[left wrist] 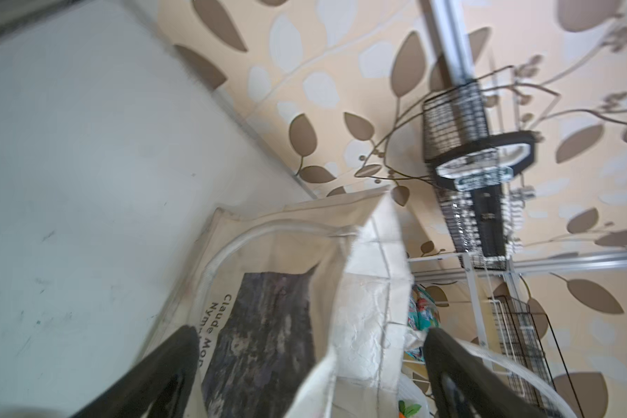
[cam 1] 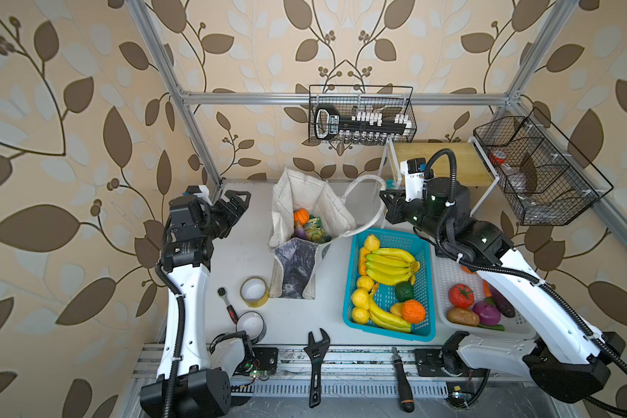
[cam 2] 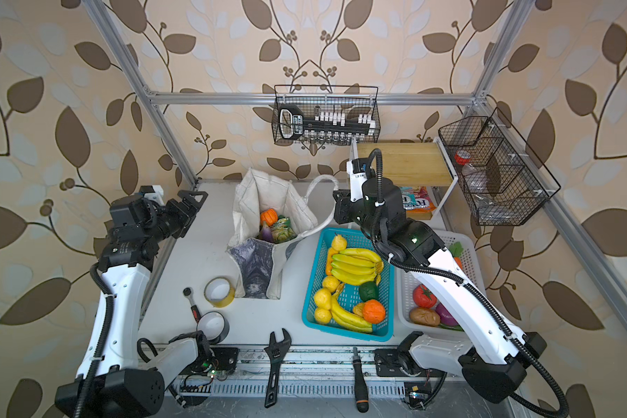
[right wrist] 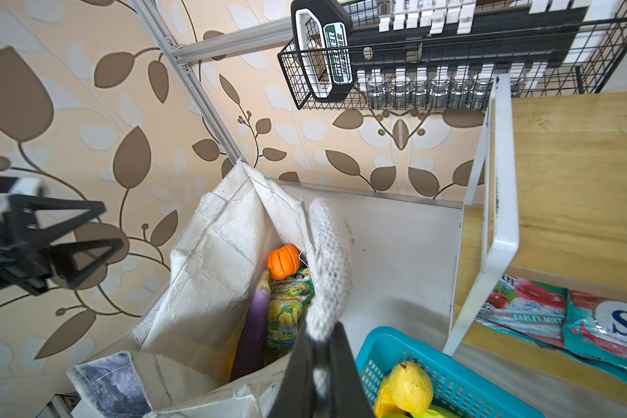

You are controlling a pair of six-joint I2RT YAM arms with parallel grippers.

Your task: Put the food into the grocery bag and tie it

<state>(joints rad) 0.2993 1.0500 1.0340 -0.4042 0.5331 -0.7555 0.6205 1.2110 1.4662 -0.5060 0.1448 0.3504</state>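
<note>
The off-white grocery bag [cam 1: 304, 202] [cam 2: 265, 195] stands open at mid-table, its dark printed panel facing the front. Inside lie an orange toy fruit [cam 1: 300, 216] [right wrist: 284, 261], a green snack packet [cam 1: 315, 229] [right wrist: 286, 307] and a purple eggplant [right wrist: 254, 325]. My right gripper [cam 1: 386, 202] [right wrist: 319, 347] is shut on the bag's white loop handle [cam 1: 366, 181] [right wrist: 330, 267], holding it up to the right of the bag. My left gripper [cam 1: 241, 202] [left wrist: 310, 331] hangs open left of the bag, touching nothing. The other handle [left wrist: 232, 246] rests against the bag's side.
A blue basket [cam 1: 348, 289] of bananas and citrus sits right of the bag, with a white basket [cam 1: 446, 275] of vegetables beyond it. Tape rolls [cam 1: 255, 291], a ratchet [cam 1: 228, 304], a wrench [cam 1: 316, 362] and a screwdriver [cam 1: 400, 376] lie in front. A wooden shelf [cam 1: 435, 159] stands back right.
</note>
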